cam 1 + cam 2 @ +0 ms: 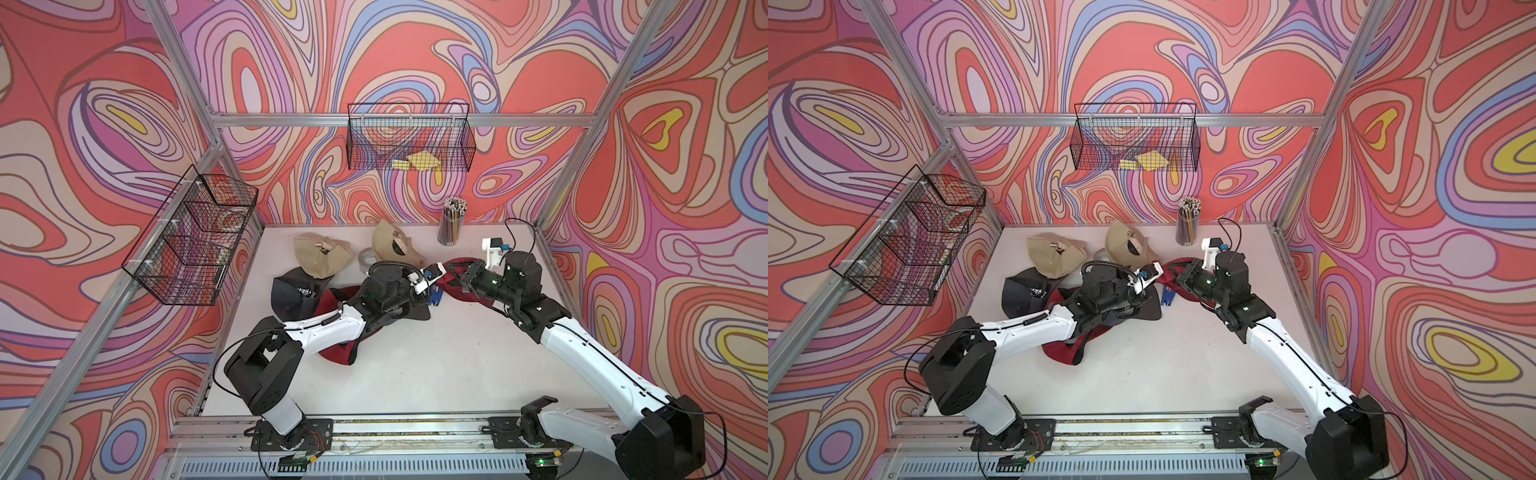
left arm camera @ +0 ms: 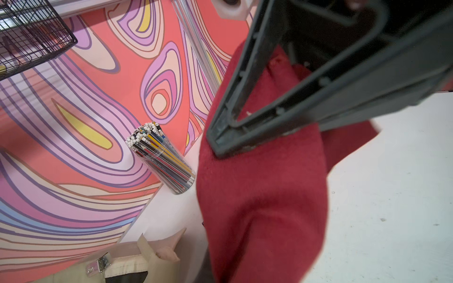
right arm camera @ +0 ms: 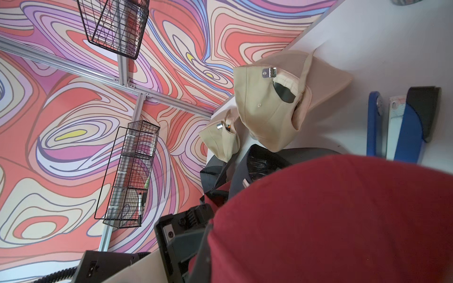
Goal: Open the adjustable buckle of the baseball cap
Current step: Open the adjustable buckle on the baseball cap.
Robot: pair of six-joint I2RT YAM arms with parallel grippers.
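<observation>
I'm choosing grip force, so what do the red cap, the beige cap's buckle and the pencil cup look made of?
The red cap: soft woven cloth, matte, slightly fuzzy; it drapes and folds.
The buckle on the beige cap: probably metal, shiny silver with bright glints.
The pencil cup: clear, likely plastic, though glass is possible; the pencils show through its wall.

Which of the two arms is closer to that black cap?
Left. The left arm passes right beside the black cap; the right arm is much farther, on the left arm's far side.
</observation>
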